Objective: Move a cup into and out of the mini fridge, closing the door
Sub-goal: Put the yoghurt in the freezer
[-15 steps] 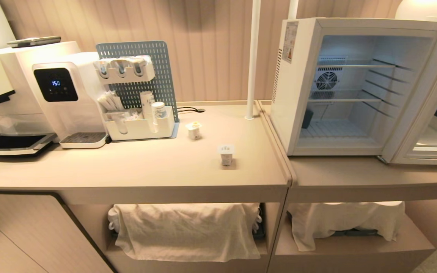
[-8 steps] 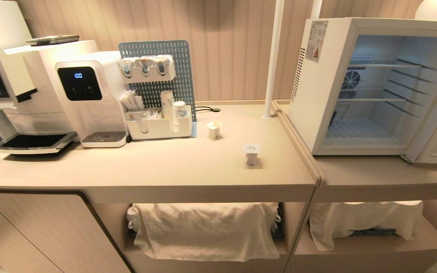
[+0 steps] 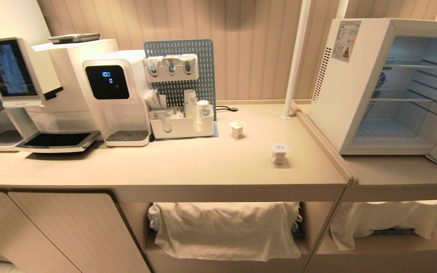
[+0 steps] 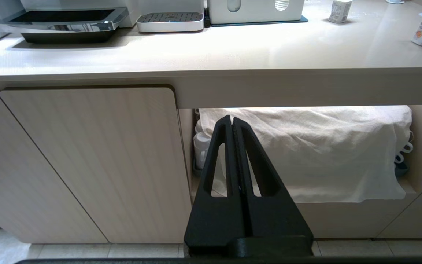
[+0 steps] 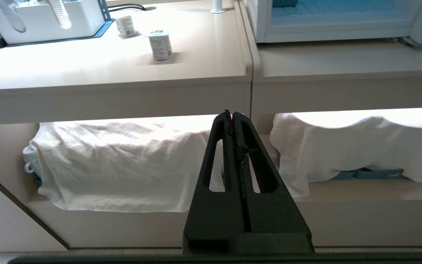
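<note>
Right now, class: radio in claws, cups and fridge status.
Left claw and right claw shut, empty, below counter. Two cups on counter. Mini fridge open, a dark thing inside at left. Nothing blocking.

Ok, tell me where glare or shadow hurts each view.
Head view: warm cast, the near cup throws a soft shadow, the mini fridge interior is bright. Left wrist view: the countertop is washed out by glare behind the shut left claw. Right wrist view: the cloth top edge is blown out under the counter.

two cups (image 3: 280, 153), one mini fridge (image 3: 359, 87), perhaps two cloths (image 3: 226, 227)
</note>
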